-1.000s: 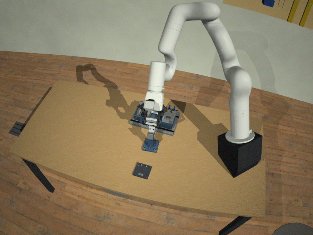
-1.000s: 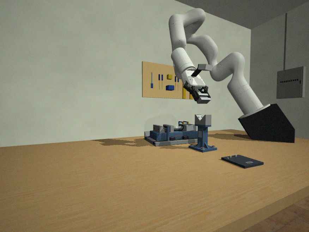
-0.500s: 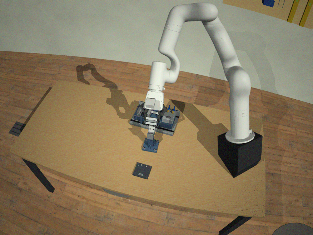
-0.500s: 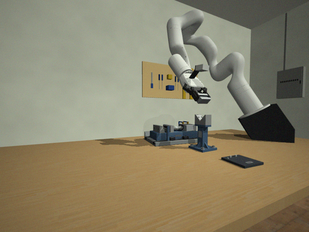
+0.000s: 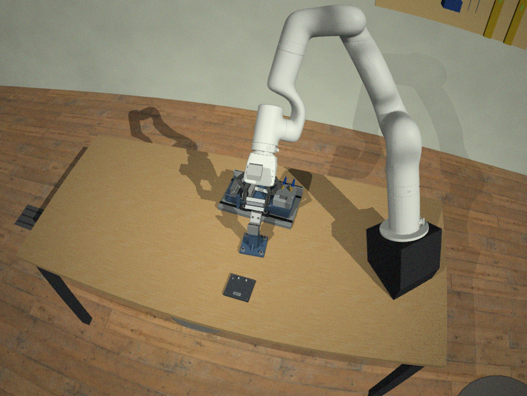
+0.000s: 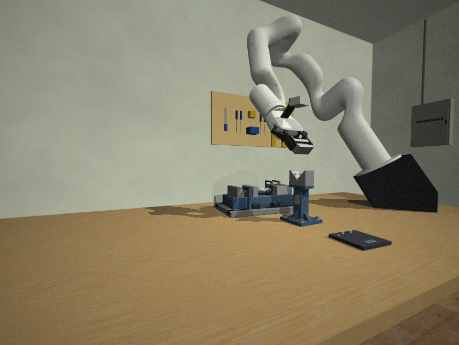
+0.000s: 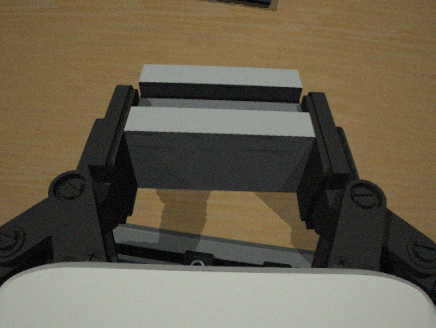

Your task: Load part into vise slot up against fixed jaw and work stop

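The gripper is closed on the part, its two black fingers pressing on opposite ends of the block. In the wrist view the milled slot runs from finger to finger between two pale raised edges, open toward the camera. The exterior view shows gripper and block tilted — slanting downward — and held in the air, touching nothing below.

Under the block, with a gap between, stands the V-block, its notch upward and unoccupied, on a blue post with a bolted foot. Just beside it is the vise, standing open on its grey base; the top view has it partly hidden by the gripper. The part is not in it, and the wrist view catches only an edge of the base.

On the other side of the V-block, the infeed plate lies flat on the table, small pins standing near one edge and no block on it. The white arm arches high over the table from a black pedestal — well apart from the plate. Farther out, a pegboard of tools hangs on the wall.
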You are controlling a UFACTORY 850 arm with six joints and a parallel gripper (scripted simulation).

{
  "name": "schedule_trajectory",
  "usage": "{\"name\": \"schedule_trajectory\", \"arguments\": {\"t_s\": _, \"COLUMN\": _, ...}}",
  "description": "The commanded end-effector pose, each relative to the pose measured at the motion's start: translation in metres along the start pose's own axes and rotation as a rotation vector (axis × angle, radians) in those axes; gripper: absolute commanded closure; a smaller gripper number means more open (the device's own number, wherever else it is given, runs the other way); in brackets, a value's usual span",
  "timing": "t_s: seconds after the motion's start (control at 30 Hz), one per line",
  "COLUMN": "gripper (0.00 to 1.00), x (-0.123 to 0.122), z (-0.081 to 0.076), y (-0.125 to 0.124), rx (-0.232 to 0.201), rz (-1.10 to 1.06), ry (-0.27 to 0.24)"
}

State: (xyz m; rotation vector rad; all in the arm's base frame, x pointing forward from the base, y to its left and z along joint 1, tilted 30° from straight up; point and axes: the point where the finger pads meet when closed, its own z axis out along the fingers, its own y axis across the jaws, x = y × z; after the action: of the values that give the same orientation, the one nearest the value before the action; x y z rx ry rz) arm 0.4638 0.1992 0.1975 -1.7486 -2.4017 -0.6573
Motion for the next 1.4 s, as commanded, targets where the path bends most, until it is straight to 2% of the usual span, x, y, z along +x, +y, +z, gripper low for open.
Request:
{"name": "schedule_trajectory", "arguments": {"t_s": 0.0, "gripper": 1.0, "x": 0.0004, "z": -0.0004, "y": 0.0006, "rx": -0.002, "rz": -0.001, "ry": 0.002}}
{"name": "schedule_trajectory", "arguments": {"t_s": 1.37, "gripper": 1.0, "x": -0.0036, "z": 0.0037, "y": 0.0006, "rx": -0.002, "rz": -0.001, "ry": 0.002}}
